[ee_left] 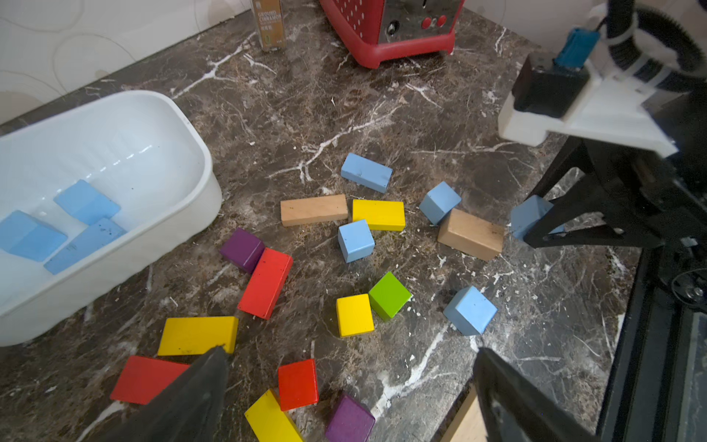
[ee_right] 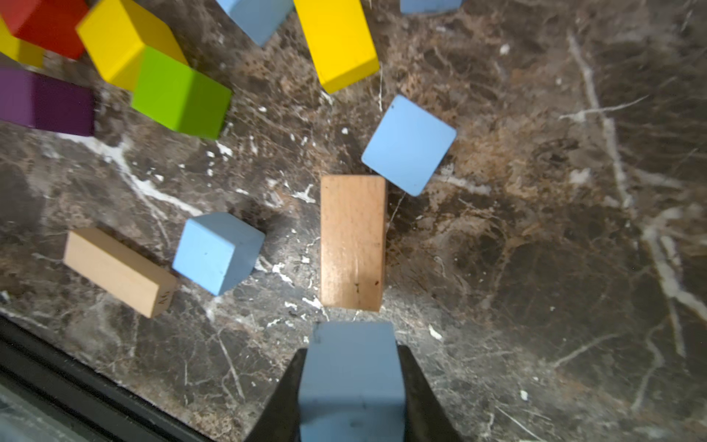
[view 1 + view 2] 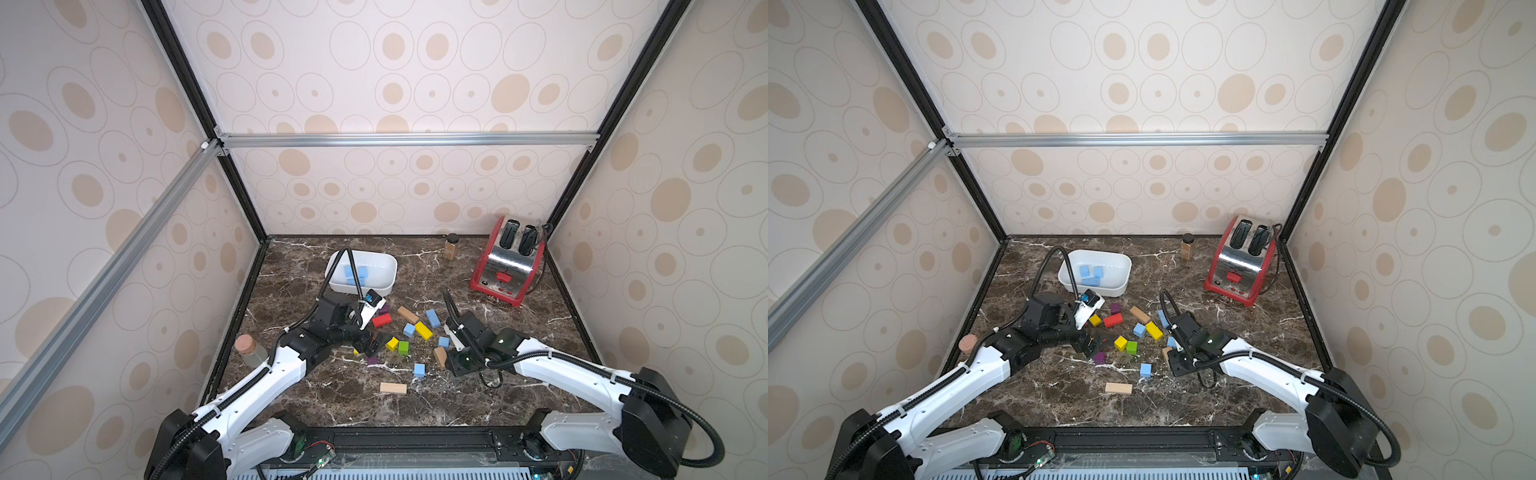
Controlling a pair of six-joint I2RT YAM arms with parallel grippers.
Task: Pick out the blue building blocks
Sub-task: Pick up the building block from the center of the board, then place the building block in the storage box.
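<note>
Right wrist view: blue block (image 2: 352, 379) is clamped between the jaws of right gripper (image 2: 352, 350), just beside tan brick (image 2: 352, 241). White tub (image 3: 390, 266), w/ other blue blocks (image 1: 86, 201) inside, is set far-left across clutter, nearer left gripper (image 1: 350, 351), which is spread wide & empty.

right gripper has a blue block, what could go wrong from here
The blue block sticks out past the tips of the right gripper, so it might slip in transit. The way to the white bin passes near the left arm, so the two could collide.
</note>
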